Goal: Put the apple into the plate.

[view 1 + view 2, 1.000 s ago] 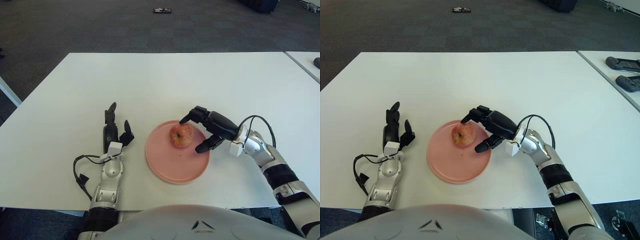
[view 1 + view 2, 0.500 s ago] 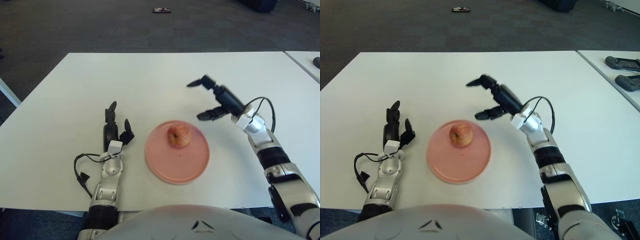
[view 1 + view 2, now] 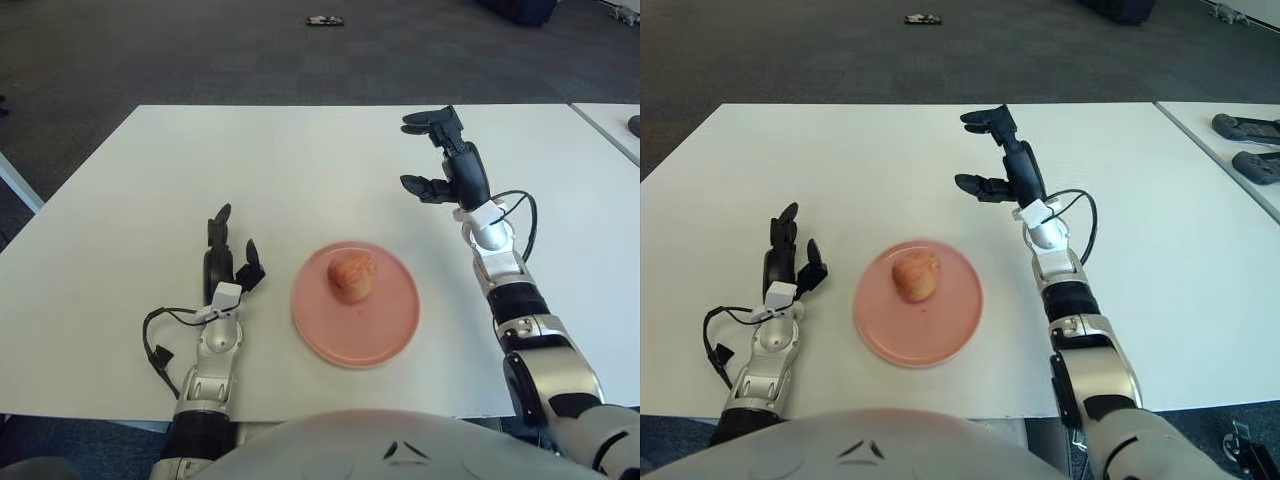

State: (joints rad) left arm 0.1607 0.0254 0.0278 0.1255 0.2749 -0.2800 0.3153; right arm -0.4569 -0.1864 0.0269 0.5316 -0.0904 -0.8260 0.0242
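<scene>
A reddish apple (image 3: pixel 349 277) sits in the pink plate (image 3: pixel 385 335) on the white table, a little toward the plate's far side. My right hand (image 3: pixel 433 150) is raised well above and behind the plate's right edge, fingers spread wide and holding nothing. My left hand (image 3: pixel 226 252) shows to the left of the plate, fingers pointing up and loosely extended, empty.
A black cable (image 3: pixel 157 340) loops by my left wrist near the table's front edge. A second white table (image 3: pixel 1230 125) at the right carries dark controllers (image 3: pixel 1245 127). A small dark object (image 3: pixel 324 20) lies on the carpet far behind.
My right hand has let go of the apple and lifted up and back, away from the plate. The apple stays in the plate. The left hand has hardly moved.
</scene>
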